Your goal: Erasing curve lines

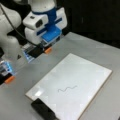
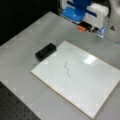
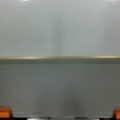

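Wrist view shows orange fingertips (image 3: 5, 113) wide apart, empty, over the grey surface (image 3: 60, 87). The curve lines (image 1: 67, 89) remain mid whiteboard (image 1: 82, 72); the black eraser (image 2: 45, 51), likely light and rigid, invites gripping across its narrow sides.

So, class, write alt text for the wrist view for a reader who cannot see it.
A white board fills the upper half, its pale edge running straight across above the grey table. Two orange fingertips of the gripper sit wide apart in the bottom corners, holding nothing.
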Controlling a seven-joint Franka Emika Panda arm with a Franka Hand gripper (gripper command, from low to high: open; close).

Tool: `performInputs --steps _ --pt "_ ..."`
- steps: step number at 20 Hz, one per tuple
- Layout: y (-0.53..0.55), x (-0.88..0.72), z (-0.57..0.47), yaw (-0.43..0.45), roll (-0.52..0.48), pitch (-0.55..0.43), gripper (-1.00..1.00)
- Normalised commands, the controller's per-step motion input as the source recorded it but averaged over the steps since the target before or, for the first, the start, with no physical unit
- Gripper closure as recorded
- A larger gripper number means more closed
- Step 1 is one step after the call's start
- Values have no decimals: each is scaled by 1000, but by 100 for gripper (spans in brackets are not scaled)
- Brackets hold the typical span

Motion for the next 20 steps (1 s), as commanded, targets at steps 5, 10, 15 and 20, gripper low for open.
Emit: performInputs --steps 5,10,15,20 --pt "-8 14 21 91 75 91 -100" --pt "-62 78 116 47 13 109 -100" --pt "-224 138 154 52 -61 119 -100" --pt "-363 176 84 113 -38 127 -100"
